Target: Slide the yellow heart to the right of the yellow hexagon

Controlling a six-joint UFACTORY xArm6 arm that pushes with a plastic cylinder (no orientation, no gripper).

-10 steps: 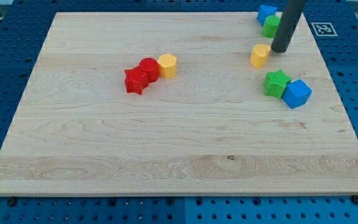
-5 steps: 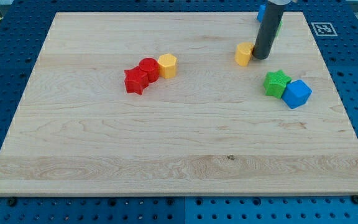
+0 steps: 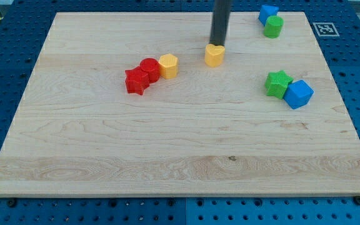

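The yellow heart (image 3: 214, 55) lies on the wooden board (image 3: 167, 137) in the upper middle. My tip (image 3: 219, 45) touches the heart's upper right edge, on the side toward the view's top. The yellow hexagon (image 3: 168, 65) sits to the heart's left, a short gap apart. The hexagon touches a red cylinder (image 3: 149, 67), which touches a red star (image 3: 136, 81).
A green star (image 3: 278, 83) and a blue block (image 3: 299, 94) touch each other at the right. A blue block (image 3: 267, 13) and a green cylinder (image 3: 273, 26) sit near the board's top right corner.
My tip has moved left across the board, pushing the yellow heart left from near the right-hand blocks to a spot close to the yellow hexagon. The other blocks have not moved.
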